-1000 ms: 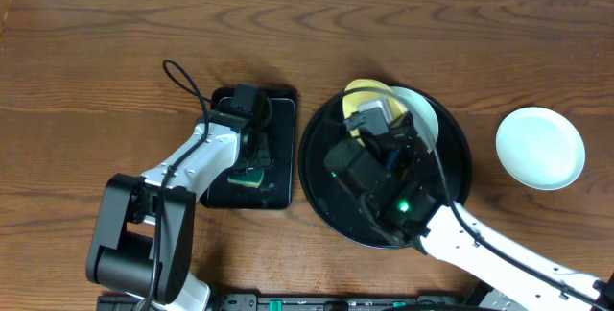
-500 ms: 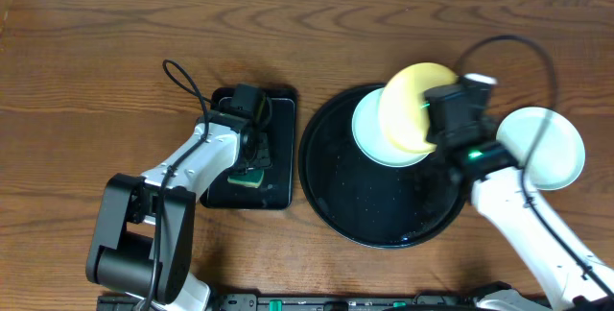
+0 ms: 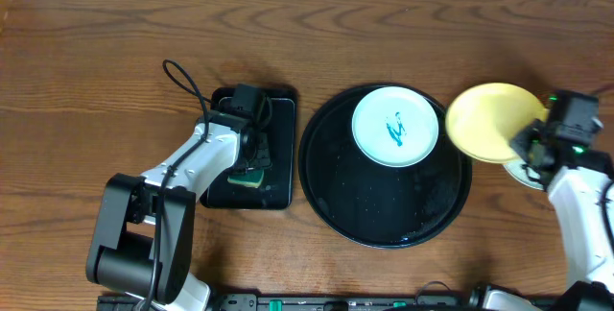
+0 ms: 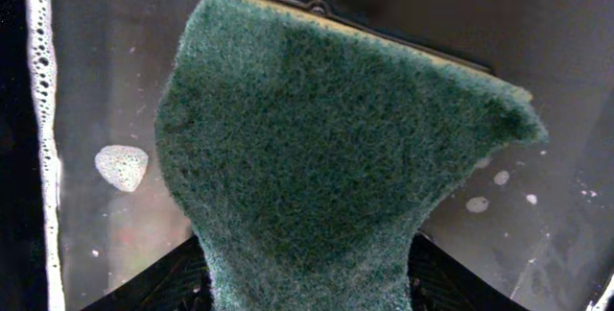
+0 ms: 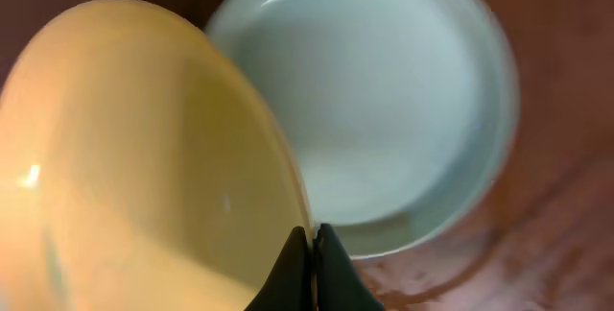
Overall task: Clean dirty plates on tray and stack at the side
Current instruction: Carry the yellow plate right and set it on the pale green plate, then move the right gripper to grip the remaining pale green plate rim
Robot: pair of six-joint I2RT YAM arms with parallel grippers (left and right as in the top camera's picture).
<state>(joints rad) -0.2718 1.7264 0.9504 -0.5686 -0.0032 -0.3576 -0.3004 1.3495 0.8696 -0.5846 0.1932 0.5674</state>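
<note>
The right gripper pinches a round pale yellow plate by its rim above a mint-white plate; the left gripper clamps a green sponge.

Colours across the brown wood-grain tabletop
Glossy black tray; mint-white plate at its 12 o'clock, scribbled teal; pale yellow plate; unmarked mint-white plate; dark green sponge.

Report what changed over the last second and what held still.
The right gripper carried the yellow plate rightward off the black tray, to above the clean mint plate beside it, uncovering the stained mint plate. The left gripper, the sponge it clamps and the small tray stayed put.
</note>
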